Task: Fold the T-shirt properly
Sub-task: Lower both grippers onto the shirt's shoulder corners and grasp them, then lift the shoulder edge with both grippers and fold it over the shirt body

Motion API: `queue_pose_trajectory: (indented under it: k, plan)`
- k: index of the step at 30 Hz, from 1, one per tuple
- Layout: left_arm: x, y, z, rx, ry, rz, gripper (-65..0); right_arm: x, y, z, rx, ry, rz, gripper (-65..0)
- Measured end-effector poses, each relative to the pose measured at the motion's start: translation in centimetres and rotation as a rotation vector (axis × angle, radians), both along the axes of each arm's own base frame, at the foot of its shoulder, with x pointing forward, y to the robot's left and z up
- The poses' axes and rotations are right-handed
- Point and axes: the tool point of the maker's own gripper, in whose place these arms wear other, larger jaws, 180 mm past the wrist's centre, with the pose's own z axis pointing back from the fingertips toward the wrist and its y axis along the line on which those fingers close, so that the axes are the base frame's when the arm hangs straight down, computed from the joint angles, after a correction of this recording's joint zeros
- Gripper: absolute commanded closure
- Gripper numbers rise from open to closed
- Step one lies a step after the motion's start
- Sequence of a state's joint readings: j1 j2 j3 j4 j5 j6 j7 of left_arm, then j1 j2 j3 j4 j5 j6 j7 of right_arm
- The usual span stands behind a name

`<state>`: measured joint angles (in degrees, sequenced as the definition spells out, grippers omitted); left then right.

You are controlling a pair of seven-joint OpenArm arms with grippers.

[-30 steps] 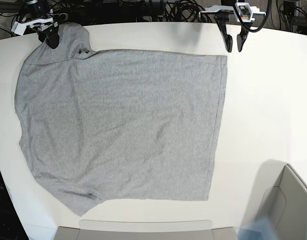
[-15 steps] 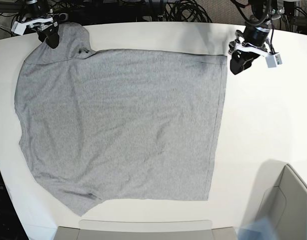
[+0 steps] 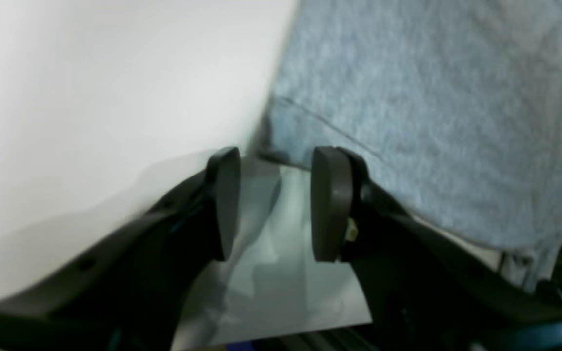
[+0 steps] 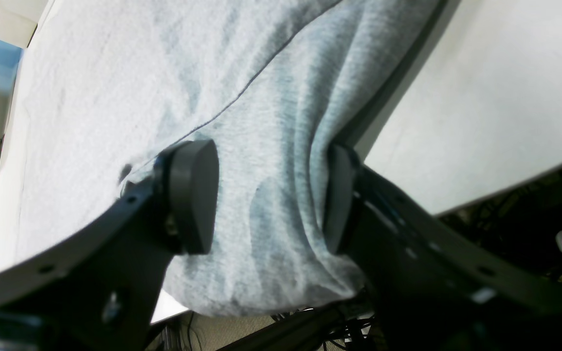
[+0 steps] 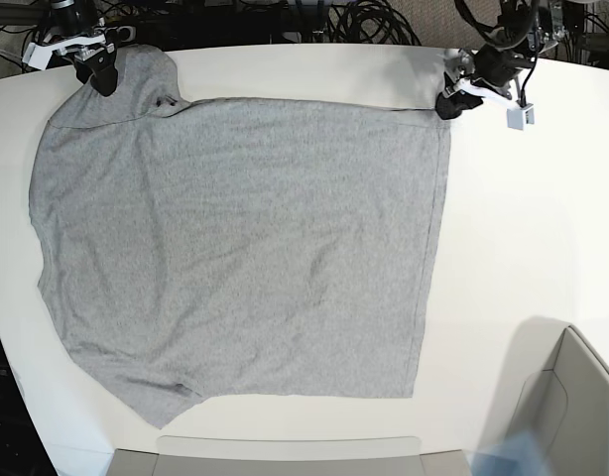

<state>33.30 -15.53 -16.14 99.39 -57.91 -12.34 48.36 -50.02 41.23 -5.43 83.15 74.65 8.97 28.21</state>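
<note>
With the light heather-grey cotton T-shirt [image 5: 245, 248] spread flat, the first fold is being set up: the right gripper [image 4: 266, 204] straddles a sleeve bunch with jaws wide and unclamped, the left gripper [image 3: 273, 202] gapes empty at the hem corner, and both must pinch next.

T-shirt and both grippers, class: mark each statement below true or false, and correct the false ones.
1. The T-shirt lies spread flat on the white table. True.
2. The right gripper has grey fabric bunched between its fingers. True.
3. The left gripper is clamped on a thick fold of cloth. False: its fingers stand apart over bare table, just at the shirt's corner.
4. Black lettering shows on the upward side of the shirt. False: the visible side is plain grey.
5. In the base view, both grippers sit at the shirt's far edge, one at each end. True.
</note>
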Motion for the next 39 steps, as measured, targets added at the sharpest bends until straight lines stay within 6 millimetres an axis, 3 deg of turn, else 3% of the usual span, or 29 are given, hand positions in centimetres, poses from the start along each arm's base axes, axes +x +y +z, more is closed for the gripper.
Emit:
queue_pose_trajectory:
  k: [7, 12, 16, 19, 21, 26, 29, 32, 36, 39]
  plan:
    - [3.1, -1.0, -0.9, -0.064, -0.031, 0.006, -24.0, 0.0, 0.0, 0.0, -0.001, 0.0, 0.0, -32.9]
    - [3.4, -2.1, -1.5, -0.09, -0.023, -0.007, -22.9, 0.2, 0.3, 0.2, 0.006, -0.002, 0.005, -31.8]
    - [3.3, -2.8, -1.7, -0.098, -0.017, -0.025, -12.3, -0.6, 1.5, 0.0, 0.016, 0.041, 0.059, -19.0]
    - [3.0, -3.3, -1.9, -0.104, -0.005, -0.039, 0.0, -1.3, 1.4, -0.3, 0.004, 0.08, 0.072, -5.5]
    - [2.8, -3.2, -2.1, -0.1, 0.002, -0.038, 0.0, -1.3, 1.3, -0.4, 0.001, 0.087, 0.073, 0.0]
    - [2.3, -3.1, -2.1, -0.099, 0.012, -0.039, 0.0, -1.6, 0.7, -0.2, -0.012, 0.093, 0.065, 0.0]
    - [1.4, -3.0, -1.4, -0.066, 0.017, -0.06, 0.0, -1.9, -1.0, 0.4, -0.042, 0.087, 0.026, 0.0]
    - [0.3, -1.5, 0.3, -0.02, 0.004, -0.053, 0.0, -1.8, -3.1, 1.9, -0.08, 0.055, -0.032, 0.0]
    - [-0.7, 0.8, 1.3, 0.038, -0.001, -0.017, 0.0, -2.3, -3.1, 4.2, -0.073, 0.021, -0.051, 0.0]
    - [-1.0, 1.4, 1.3, 0.05, 0.007, -0.01, 0.0, -2.4, -3.1, 4.7, -0.077, 0.021, -0.041, 0.0]
